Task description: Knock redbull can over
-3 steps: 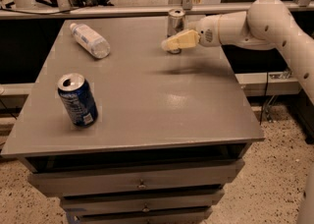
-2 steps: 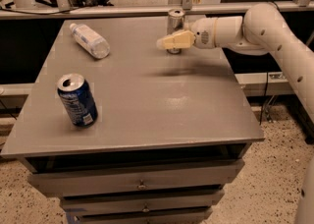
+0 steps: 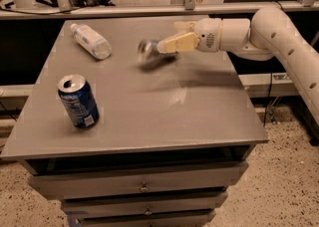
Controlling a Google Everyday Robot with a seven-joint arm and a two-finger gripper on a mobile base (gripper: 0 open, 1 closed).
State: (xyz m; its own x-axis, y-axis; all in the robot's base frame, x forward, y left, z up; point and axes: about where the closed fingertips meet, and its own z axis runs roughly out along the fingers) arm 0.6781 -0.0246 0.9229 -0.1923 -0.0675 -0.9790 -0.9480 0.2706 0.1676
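Currently the gripper (image 3: 168, 43) is positioned above the far middle of the counter (image 3: 199, 116), at the end of a white arm (image 3: 281, 29) that reaches in from the right. Its tip points left. The jaws are wide open.

The redbull can (image 3: 148, 54) is located directly at the gripper tip, on its left side, apparently touching it. The can appears smeared and leaning off vertical, with its round silver end facing left and toward the near side.

A dark blue soda can (image 3: 78, 101) stands upright at the near left of the counter, well apart from the gripper. A clear plastic bottle (image 3: 90, 41) lies on its side at the far left. Drawers (image 3: 144, 186) sit below the counter.
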